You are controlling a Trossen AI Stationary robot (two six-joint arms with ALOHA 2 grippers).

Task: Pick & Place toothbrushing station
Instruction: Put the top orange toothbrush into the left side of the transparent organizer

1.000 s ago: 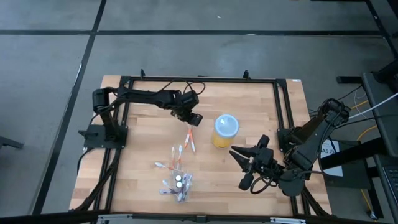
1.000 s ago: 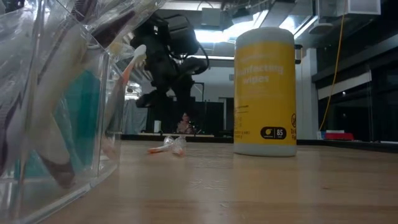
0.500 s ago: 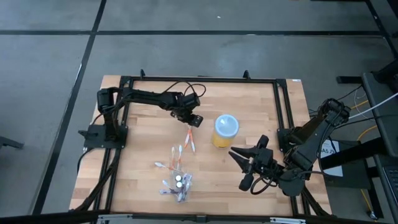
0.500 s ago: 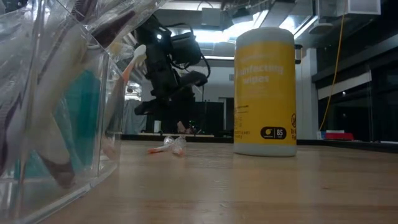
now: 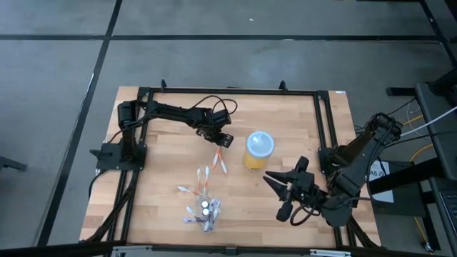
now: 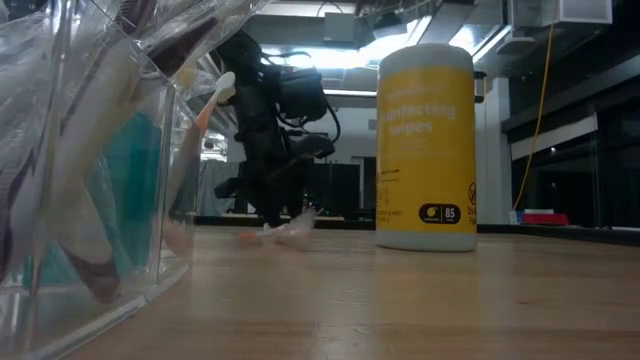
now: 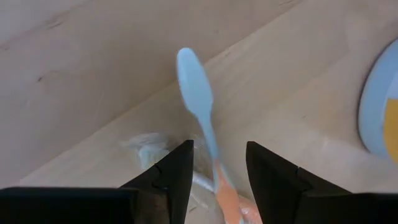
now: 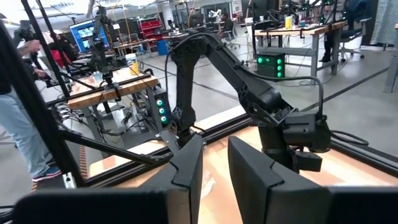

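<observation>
- Grey concrete flooring is surrounding the wooden table [image 5: 285,121], which is sitting inside a black metal frame.
- Beyond the table, the right wrist view is taking in a workshop with benches, monitors and a person [image 8: 18,124] in jeans standing at one side.
- Left claw [image 5: 223,138] is reaching in over the far-left part of the table, just left of the yellow cup [image 5: 258,150].
- In the left wrist view its fingers [image 7: 171,177] are standing apart with a toothbrush [image 7: 202,118] running up between them; the pale-blue head is sticking out past the tips and the orange-pink handle is lying in the gap. Whether the fingers are actually pressing on it cannot be told.
- More toothbrushes [image 5: 216,163] are lying on the wood just below that claw, near the cup's left side.
- A clear plastic holder [image 5: 203,213] is resting toward the near edge of the table, with small tubes inside and further brushes standing in it.
- In the low view the holder [image 6: 90,170] is filling the near left, with teal showing through it.
- The cup, with its pale-blue top, is standing upright near the table's middle; in the low view it is showing a yellow label [image 6: 425,150].
- Right claw [image 5: 280,187] is waiting over the near-right area, its fingers spread and holding nothing.
</observation>
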